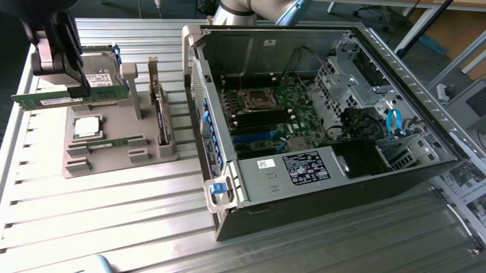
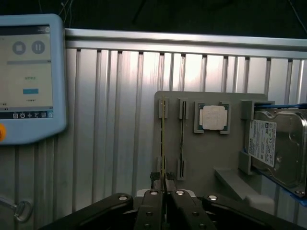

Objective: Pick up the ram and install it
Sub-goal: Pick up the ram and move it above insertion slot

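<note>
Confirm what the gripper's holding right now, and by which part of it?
The gripper is shut on the ram, pinching its flat faces at the upper long edge, roughly mid-length.

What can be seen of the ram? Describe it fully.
The ram is a long, thin green board with a white label. It lies level, clamped around its middle by the shut gripper, apparently held above the grey tray. The wrist view meets it edge-on, as a thin line. Nothing else seems to touch it.
</note>
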You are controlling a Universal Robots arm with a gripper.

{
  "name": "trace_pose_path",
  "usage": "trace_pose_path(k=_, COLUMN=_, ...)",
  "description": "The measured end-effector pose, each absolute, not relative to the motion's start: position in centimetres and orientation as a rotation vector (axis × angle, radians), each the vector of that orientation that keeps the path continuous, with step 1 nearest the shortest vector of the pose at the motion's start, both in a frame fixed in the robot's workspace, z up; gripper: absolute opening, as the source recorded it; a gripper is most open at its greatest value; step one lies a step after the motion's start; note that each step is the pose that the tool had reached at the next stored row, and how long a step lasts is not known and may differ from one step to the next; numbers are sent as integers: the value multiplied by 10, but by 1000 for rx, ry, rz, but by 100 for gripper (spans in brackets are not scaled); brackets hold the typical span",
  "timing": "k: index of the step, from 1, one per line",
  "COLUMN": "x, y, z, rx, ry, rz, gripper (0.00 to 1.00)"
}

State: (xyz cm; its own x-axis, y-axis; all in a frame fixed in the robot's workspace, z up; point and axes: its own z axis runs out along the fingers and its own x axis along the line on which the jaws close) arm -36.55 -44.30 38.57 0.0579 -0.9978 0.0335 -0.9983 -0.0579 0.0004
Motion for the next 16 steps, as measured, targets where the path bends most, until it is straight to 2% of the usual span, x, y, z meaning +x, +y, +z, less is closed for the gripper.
trace_pose_path(k=16, x=-366, y=-443, z=392, rx=2268, ry=-2140, rz=38, gripper=13)
